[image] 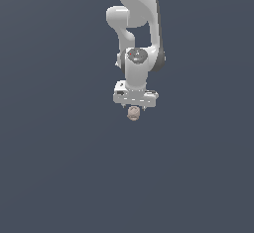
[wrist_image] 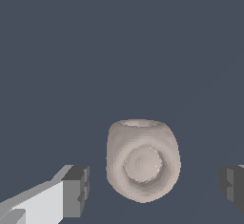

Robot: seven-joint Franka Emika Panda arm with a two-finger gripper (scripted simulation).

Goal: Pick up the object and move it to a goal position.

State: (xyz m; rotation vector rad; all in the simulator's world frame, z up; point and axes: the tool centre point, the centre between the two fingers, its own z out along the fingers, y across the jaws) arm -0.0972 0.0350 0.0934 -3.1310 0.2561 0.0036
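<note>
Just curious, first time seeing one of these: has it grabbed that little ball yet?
Not yet. Done: the gripper is lined up over the pinkish-beige ball. In hand: fingers sit open either side, not touching it. Left: closing, lifting and carrying it to the goal, which isn't visible.

- The white arm point(image: 136, 24) reaches down from the top of the exterior view, its wrist pointing straight down.
- The gripper point(image: 133, 106) hangs below the wrist.
- In the wrist view, its two dark fingertips point(wrist_image: 76, 189) stand wide apart, nothing touching either pad.
</note>
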